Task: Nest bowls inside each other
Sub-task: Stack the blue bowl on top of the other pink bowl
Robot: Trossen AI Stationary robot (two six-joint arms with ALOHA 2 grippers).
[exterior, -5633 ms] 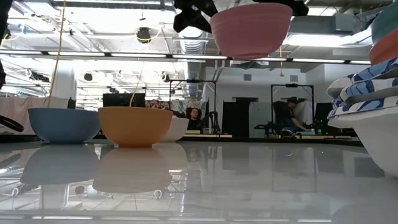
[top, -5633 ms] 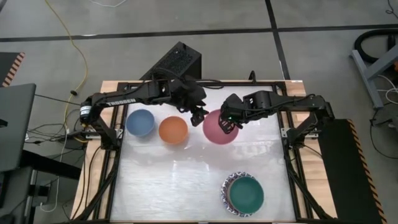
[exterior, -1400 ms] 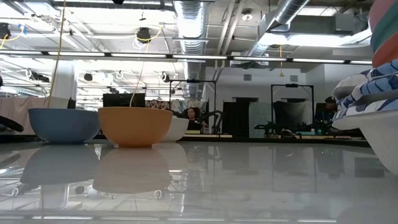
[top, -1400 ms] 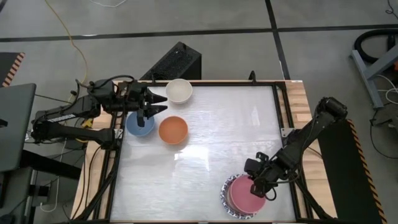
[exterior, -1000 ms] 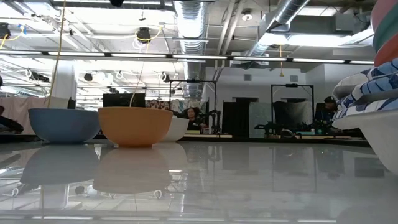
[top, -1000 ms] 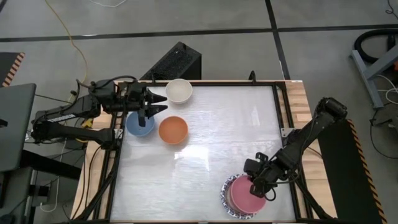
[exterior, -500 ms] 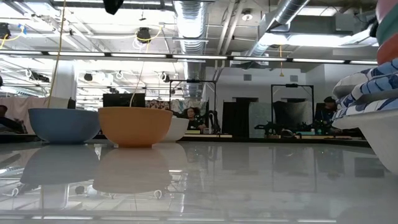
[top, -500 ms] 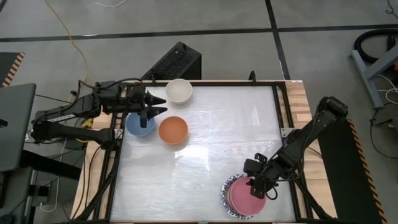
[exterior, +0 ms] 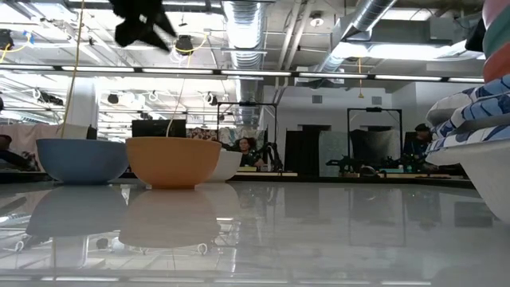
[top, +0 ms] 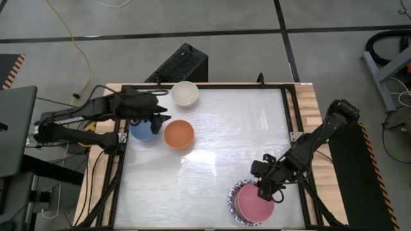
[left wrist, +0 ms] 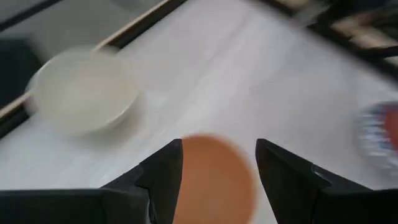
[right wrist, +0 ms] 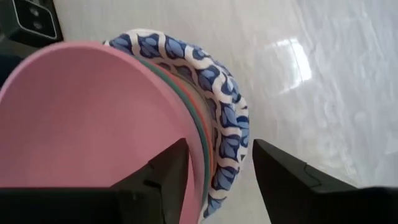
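Observation:
A pink bowl (top: 254, 205) (right wrist: 81, 124) sits on top of a nested stack at the table's near right. A teal rim and a blue-and-white patterned bowl (right wrist: 219, 102) show below it. My right gripper (top: 262, 190) (right wrist: 219, 144) stands open, with the pink bowl's far rim between its fingers and a gap showing on each side. At the far left stand a blue bowl (top: 141, 132), an orange bowl (top: 178, 134) and a white bowl (top: 185, 94), each on its base. My left gripper (top: 160, 119) (left wrist: 217, 149) hangs open above the gap between the blue and orange bowls, slanting down.
The white table top (top: 225, 128) lies bare between the far-left bowls and the stack. A black box (top: 183, 64) stands beyond the far edge. In the low view the stack (exterior: 470, 119) fills the right edge.
My left gripper has tipped downward and moved toward the blue and orange bowls; it has come into the low view from the top. The pink bowl has been set down on the stack; the other bowls have not moved.

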